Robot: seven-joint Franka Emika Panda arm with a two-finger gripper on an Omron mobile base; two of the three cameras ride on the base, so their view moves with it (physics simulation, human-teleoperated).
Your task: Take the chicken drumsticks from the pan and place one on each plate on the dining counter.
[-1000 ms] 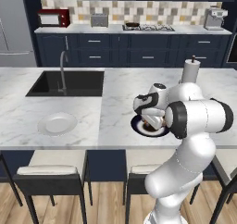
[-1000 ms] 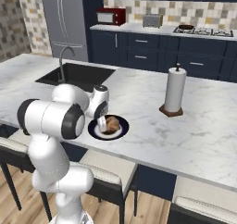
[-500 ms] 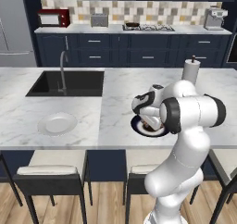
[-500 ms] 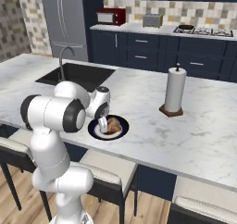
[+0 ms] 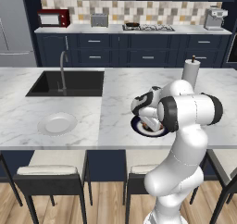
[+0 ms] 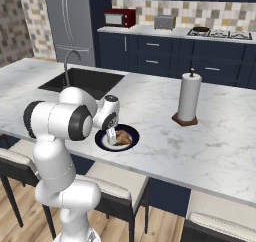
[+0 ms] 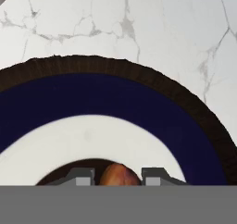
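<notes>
My pincer [image 7: 114, 177] hangs low over the dark plate [image 7: 139, 98], its tips standing apart on either side of a drumstick [image 7: 118, 176], a small glossy lump of orange-brown meat; I cannot tell whether the tips touch it. The drumstick [image 6: 121, 137] lies at the plate's middle, on the marble counter [image 6: 210, 136]. In the left base view the white plate [image 5: 57, 124] sits bare at nine o'clock from the dark one, well apart.

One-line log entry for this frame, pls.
phase: grasping | tool: low over dark plate, drumstick between fingertips, grip unclear | white plate: bare | surface: dining counter
</notes>
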